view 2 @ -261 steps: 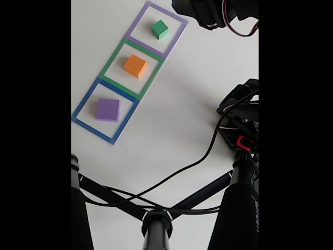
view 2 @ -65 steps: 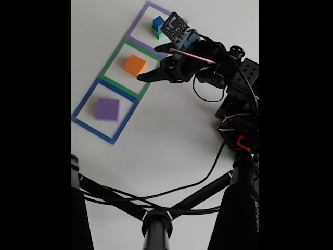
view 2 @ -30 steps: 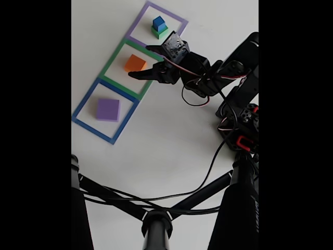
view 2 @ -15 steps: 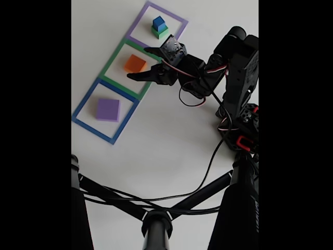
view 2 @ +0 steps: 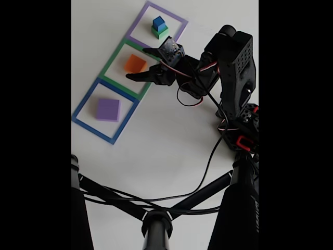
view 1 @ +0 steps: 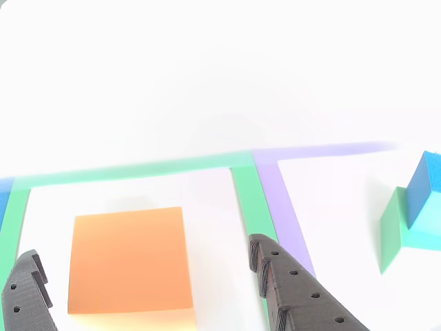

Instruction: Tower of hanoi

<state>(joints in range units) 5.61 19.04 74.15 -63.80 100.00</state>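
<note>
Altogether four blocks: blue [view 2: 158, 22], green [view 2: 161, 32], orange [view 2: 135, 63], purple [view 2: 107, 109].

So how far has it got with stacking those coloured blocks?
Still under way: the small blue foam cube sits on the green foam block in the purple outline. In hand: the open hand flanks the orange foam block without gripping it. Left: the orange block and the flat purple foam slab each lie alone in their outlines.

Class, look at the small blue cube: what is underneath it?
The blue cube sits on a green block inside the purple outline. The green block's top face is mostly covered.
</note>
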